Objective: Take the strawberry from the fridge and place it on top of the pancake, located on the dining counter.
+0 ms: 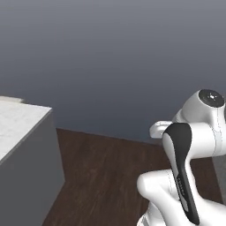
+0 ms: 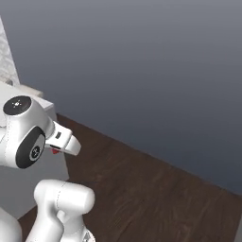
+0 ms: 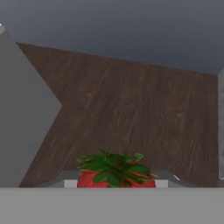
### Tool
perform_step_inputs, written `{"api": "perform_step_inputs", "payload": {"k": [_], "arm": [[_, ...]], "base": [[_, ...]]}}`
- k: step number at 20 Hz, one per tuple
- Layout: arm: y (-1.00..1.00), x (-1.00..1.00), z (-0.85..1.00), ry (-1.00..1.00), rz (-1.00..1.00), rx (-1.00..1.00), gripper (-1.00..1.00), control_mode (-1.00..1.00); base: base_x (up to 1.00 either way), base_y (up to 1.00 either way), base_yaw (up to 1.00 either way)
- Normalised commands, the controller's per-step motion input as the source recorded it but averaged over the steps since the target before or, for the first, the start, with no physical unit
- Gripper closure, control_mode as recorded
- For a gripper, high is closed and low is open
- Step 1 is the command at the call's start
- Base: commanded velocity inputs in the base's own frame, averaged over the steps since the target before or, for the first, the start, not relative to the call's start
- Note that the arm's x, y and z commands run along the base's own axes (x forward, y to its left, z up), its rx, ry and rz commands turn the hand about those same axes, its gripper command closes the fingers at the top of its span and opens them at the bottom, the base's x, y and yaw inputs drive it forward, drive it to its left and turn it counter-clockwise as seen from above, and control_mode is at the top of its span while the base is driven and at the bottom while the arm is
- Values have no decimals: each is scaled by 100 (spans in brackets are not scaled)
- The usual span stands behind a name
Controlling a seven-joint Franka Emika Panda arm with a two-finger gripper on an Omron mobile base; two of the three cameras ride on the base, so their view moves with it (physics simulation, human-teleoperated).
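Observation:
My gripper (image 3: 116, 183) is shut on the strawberry (image 3: 114, 171), a red berry with a green leafy cap, at the bottom of the hand view. From the right base view a red speck of the strawberry (image 2: 55, 151) peeks out under the white hand, where the gripper (image 2: 57, 148) is held above the floor beside the counter. The dining counter (image 1: 20, 121) has a white marble-look top and a grey base (image 3: 22, 113), and its corner stands to my left. The pancake and the fridge are out of view.
Dark wooden floor (image 1: 106, 176) stretches ahead to a plain dark grey wall (image 2: 142, 71). A grey upright edge (image 3: 221, 127) stands at the far right of the hand view. My own arm (image 1: 185, 176) fills the lower right.

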Motion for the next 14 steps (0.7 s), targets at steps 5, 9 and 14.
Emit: {"api": "perform_step_inputs", "payload": {"k": [5, 9, 14], "arm": [[0, 0, 0, 0, 0, 0, 100, 100], [0, 0, 0, 0, 0, 0, 100, 100], [0, 0, 0, 0, 0, 0, 100, 100]], "base": [[100, -6, 38], [100, -15, 54], [100, -25, 51]]}}
